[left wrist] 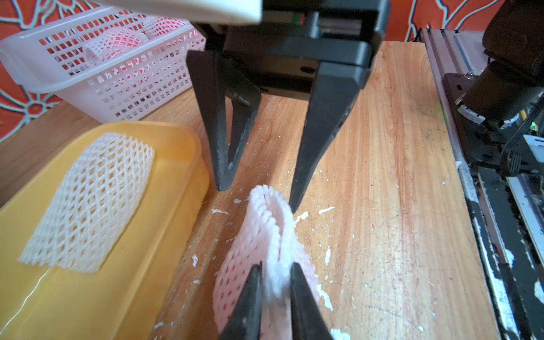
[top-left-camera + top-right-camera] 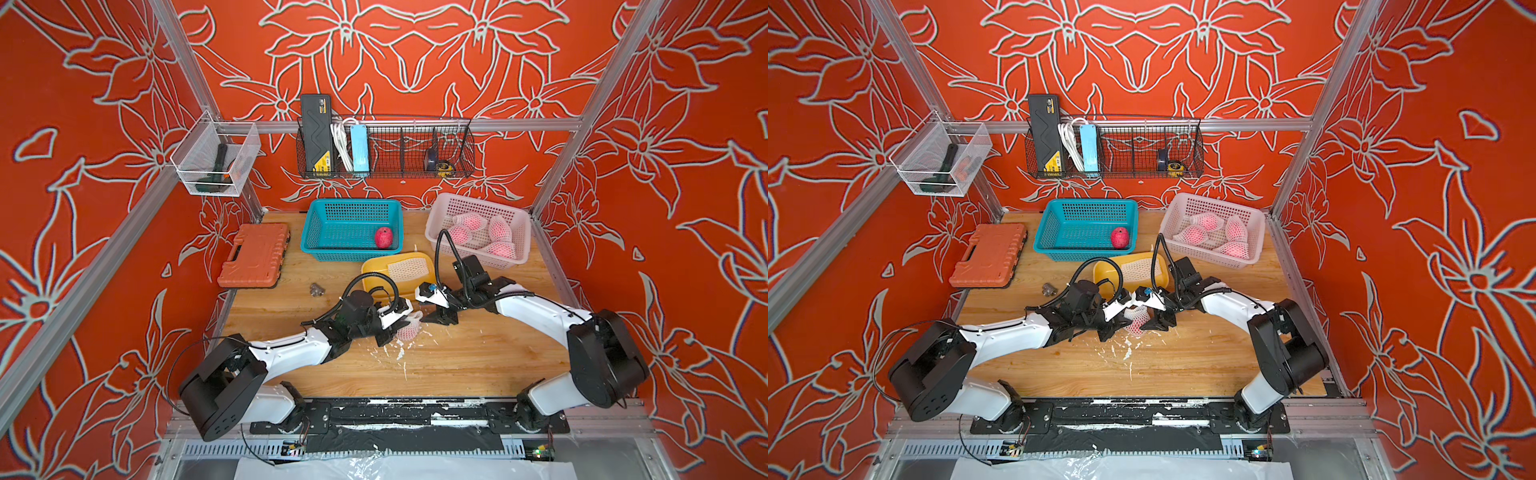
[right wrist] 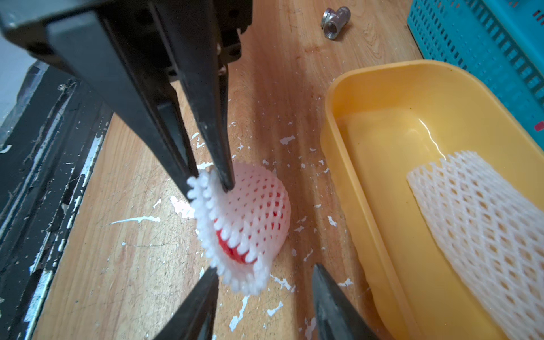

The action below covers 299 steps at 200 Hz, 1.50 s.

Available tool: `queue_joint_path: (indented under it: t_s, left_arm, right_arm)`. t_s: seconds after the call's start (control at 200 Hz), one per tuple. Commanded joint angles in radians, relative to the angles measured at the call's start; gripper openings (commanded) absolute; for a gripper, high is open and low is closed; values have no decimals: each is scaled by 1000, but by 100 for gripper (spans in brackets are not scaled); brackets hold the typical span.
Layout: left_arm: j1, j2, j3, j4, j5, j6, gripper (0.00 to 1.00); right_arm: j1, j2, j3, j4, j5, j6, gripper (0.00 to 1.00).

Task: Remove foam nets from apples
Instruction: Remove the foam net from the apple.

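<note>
On the wooden surface (image 2: 457,365), an orange tool case (image 2: 254,255) lies at 10 o'clock, a blue basket (image 2: 324,224) at 12, a pale basket (image 2: 469,205) at 1, a yellow tray (image 2: 372,266) near the middle.

We are showing white shells (image 2: 286,353), black joints (image 2: 220,386), ribbed black cables (image 2: 437,251), and tapered black fingers (image 1: 323,117) on our right gripper (image 1: 259,197).

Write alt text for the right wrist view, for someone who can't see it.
The left gripper pinches the rim of a foam net around a red apple on the table. The right gripper hovers open; an empty net lies in a yellow tray.
</note>
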Motion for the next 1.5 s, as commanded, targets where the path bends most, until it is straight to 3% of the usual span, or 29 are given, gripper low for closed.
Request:
queue_joint_path:
  t_s: [0.0, 0.115, 0.235, 0.275, 0.335, 0.445, 0.651, 0.811, 1.036, 1.251, 1.401, 1.491]
  left_arm:
    - [4, -7, 0, 30, 16, 14, 19]
    - [4, -7, 2, 29, 13, 13, 20]
    - [8, -11, 8, 9, -1, 15, 22]
    - [12, -16, 10, 1, -7, 11, 28]
    - [23, -27, 7, -15, -14, 0, 47]
    - [46, -54, 1, -64, -28, -20, 67]
    - [55, -85, -23, -107, -12, -29, 74]
    - [54, 3, 50, -173, 32, -12, 72]
    - [55, 61, 64, -108, 70, -34, 65]
    - [54, 87, 77, -78, 100, -36, 40]
    - [55, 74, 84, -66, 112, -36, 26]
    - [54, 62, 88, -66, 109, -34, 20]
  right_arm:
    - [18, 26, 34, -39, -48, -81, 48]
    - [24, 29, 27, -15, -64, -85, 44]
    - [30, 33, 39, -46, -59, -119, 34]
    - [31, 28, 38, -49, -63, -122, 28]
    - [33, 22, 32, -50, -68, -131, 18]
    - [37, 13, 22, -43, -71, -133, 10]
    - [41, -4, 12, -7, -87, -102, 8]
    - [42, -12, 11, 5, -88, -84, 8]
    - [47, -20, -10, 38, -98, -61, 7]
    - [49, -26, -10, 27, -71, -60, 10]
    - [49, -40, -8, 21, -39, -56, 21]
    - [48, -55, -19, 20, -5, -57, 33]
